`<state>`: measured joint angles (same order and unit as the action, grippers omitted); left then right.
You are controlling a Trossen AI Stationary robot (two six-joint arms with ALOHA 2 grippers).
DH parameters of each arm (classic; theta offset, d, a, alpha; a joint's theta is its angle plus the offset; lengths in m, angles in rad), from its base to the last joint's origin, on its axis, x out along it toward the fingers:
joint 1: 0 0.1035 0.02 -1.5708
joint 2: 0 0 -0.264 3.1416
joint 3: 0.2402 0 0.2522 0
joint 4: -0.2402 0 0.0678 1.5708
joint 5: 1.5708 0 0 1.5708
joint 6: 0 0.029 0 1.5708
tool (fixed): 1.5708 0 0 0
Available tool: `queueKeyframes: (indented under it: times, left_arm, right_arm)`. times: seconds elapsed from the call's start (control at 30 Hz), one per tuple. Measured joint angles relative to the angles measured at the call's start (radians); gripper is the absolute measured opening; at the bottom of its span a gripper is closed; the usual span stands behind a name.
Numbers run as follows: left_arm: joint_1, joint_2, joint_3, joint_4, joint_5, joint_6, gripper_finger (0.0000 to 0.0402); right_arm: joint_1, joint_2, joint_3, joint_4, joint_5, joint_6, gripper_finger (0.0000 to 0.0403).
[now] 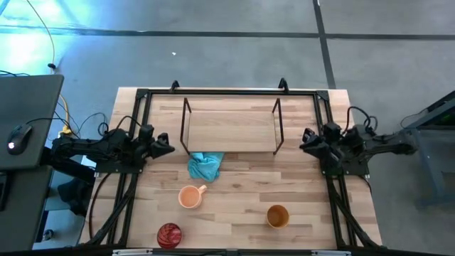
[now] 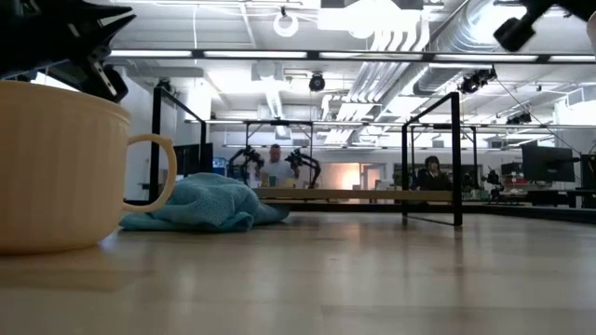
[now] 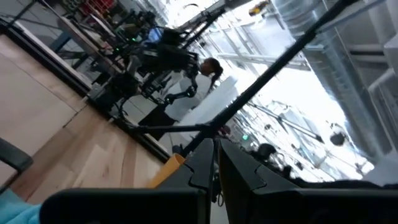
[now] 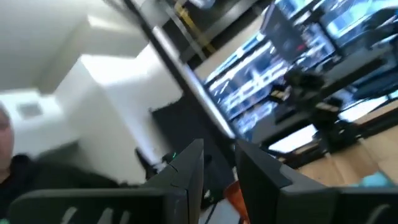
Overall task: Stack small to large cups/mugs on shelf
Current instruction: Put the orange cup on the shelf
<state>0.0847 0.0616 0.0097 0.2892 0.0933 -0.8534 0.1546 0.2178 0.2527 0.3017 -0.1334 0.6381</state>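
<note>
Three cups stand upright on their bases on the near half of the wooden table: the light orange mug (image 1: 190, 196) (image 2: 56, 167), the amber tumbler (image 1: 277, 215) and the red patterned cup (image 1: 169, 235). The shelf (image 1: 231, 128) (image 2: 354, 194), a wood board in a black wire frame, stands on its legs at the far middle. My left gripper (image 1: 167, 147) (image 3: 216, 168) hangs shut at the shelf's left end, above the table. At the shelf's right end my right gripper (image 1: 304, 140) (image 4: 219, 168) hangs open. Both hold nothing.
A crumpled teal cloth (image 1: 205, 166) (image 2: 200, 205) lies just in front of the shelf, between it and the mug. Black rails (image 1: 135, 128) run along the table's left, right and far edges. People sit at desks in the room beyond the table.
</note>
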Motion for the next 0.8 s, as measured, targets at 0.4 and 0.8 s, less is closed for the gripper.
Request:
queueKeyframes:
  times: [0.4,0.8]
  left_arm:
    - [0.0,0.0,0.0,0.0,0.003,-0.043,0.0014]
    - [0.0,0.0,0.0,-0.05,0.051,-0.045,0.0014]
  right_arm:
    - [0.153,0.584,0.684,-0.815,-0.025,-0.127,0.0083]
    - [0.35,0.979,0.856,-1.27,-0.059,0.269,0.0083]
